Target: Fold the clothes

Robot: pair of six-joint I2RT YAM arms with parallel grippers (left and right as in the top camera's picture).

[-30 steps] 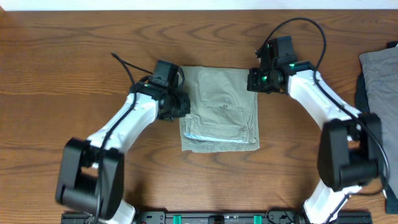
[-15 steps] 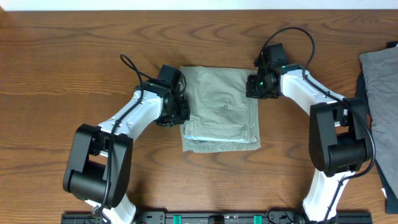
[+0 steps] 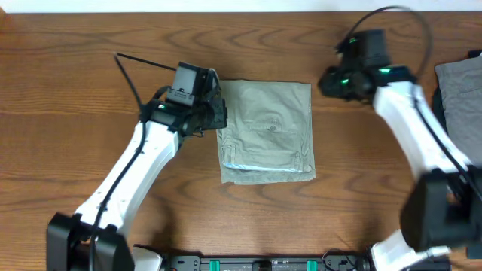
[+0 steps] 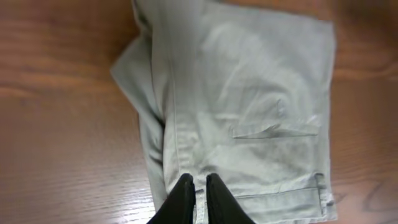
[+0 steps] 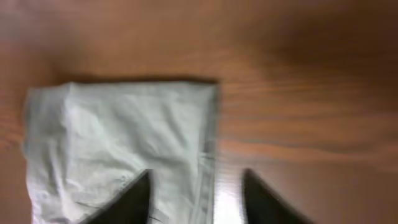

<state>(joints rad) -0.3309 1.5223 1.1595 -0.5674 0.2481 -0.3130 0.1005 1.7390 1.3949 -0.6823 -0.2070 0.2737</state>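
Observation:
The clothes are one pair of pale khaki shorts (image 3: 267, 132), folded into a flat rectangle in the middle of the wooden table (image 3: 75, 90). My left gripper (image 3: 216, 114) hovers at their upper left edge. In the left wrist view its black fingers (image 4: 185, 196) stand nearly together above the shorts (image 4: 249, 93), with no cloth pinched between them. My right gripper (image 3: 330, 81) is clear of the shorts, off their top right corner. The blurred right wrist view shows the right gripper (image 5: 196, 183) open, its jaws wide apart over the edge of the shorts (image 5: 124, 137).
A plain grey garment (image 3: 461, 86) lies at the right edge of the table, with a dark navy cloth (image 3: 437, 111) beside it. A black rail (image 3: 263, 263) runs along the near edge. The left arm's cable (image 3: 139, 64) sticks out to the upper left.
The right gripper has let go of the shorts' top right corner, opened and pulled away to the right. The left arm shifted slightly up and left, fingers still together.

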